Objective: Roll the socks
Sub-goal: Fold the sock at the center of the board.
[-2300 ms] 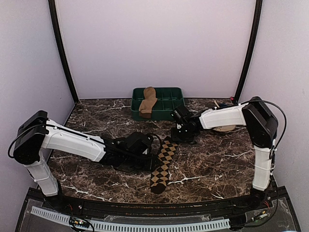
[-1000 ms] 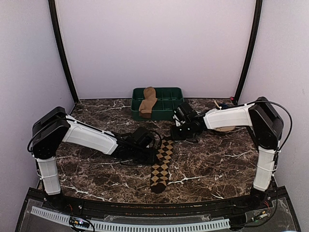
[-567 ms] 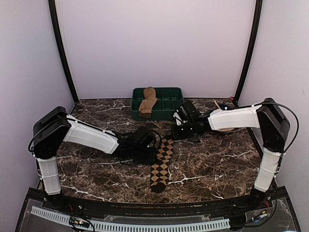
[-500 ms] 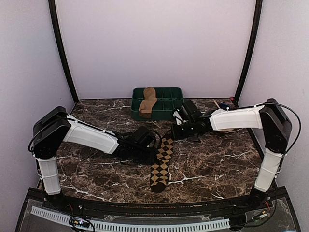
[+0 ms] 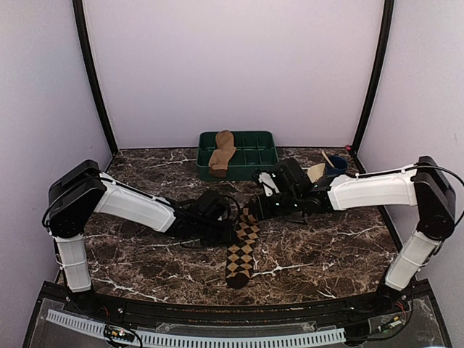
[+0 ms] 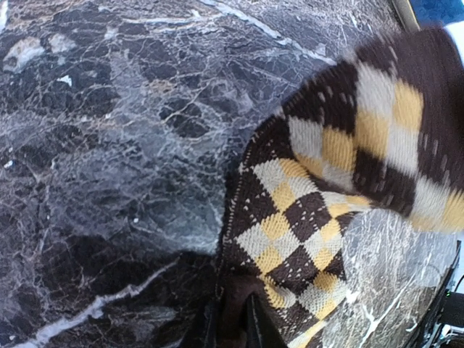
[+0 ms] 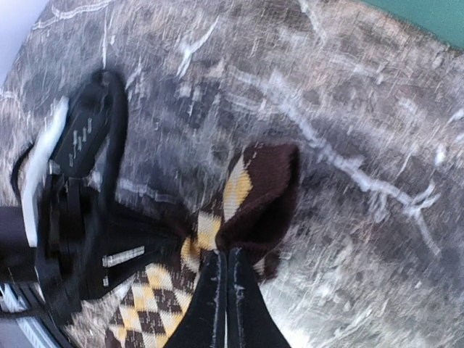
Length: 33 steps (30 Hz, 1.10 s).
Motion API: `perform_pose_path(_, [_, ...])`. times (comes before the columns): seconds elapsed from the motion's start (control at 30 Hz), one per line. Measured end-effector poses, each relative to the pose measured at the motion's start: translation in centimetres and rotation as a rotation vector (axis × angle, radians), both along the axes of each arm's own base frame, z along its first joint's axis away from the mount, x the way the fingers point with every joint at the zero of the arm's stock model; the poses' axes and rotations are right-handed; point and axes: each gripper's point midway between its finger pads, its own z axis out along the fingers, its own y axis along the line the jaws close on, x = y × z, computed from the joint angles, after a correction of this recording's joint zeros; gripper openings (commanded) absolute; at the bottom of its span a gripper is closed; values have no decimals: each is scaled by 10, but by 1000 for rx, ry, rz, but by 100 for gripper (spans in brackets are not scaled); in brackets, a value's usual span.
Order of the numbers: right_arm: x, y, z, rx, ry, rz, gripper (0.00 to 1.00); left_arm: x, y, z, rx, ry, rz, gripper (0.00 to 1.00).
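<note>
Argyle sock (image 5: 241,254), brown-and-tan diamonds, dark cuff tight in right hand (image 7: 223,250), edge loose in left hand (image 6: 233,301).

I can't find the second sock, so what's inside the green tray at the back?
The plain tan sock lies across the left compartments of the green tray, one end over the front rim. The other compartments show bare green. Whatever lies under the sock is covered.
</note>
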Motion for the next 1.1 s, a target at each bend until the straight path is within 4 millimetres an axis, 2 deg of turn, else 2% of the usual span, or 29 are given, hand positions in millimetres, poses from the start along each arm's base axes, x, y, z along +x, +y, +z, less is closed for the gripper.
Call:
perform_pose_path(0.1, [-18, -1, -7, -3, 12, 24, 0, 0, -1, 0, -18, 6, 11, 17])
perform_pose_path(0.2, [-32, 0, -5, 11, 8, 45, 0, 0, -2, 0, -33, 10, 17, 17])
perform_pose_path(0.4, [-56, 10, 23, 100, -39, 90, 0, 0, -2, -1, -61, 16, 33, 17])
perform_pose_path(0.5, [-67, 14, 28, 124, -50, 109, 0, 1, -2, 0, -75, 20, 42, 17])
perform_pose_path(0.6, [-79, 16, 24, 125, -47, 126, 0, 0, -2, -1, -86, 23, 50, 17])
perform_pose_path(0.87, [-113, 9, -8, 70, -12, 163, 0, 0, -2, -1, -111, 25, 68, 16])
perform_pose_path(1.1, [-132, 13, -7, 81, -33, 194, 0, 0, -1, -1, -122, 26, 76, 16])
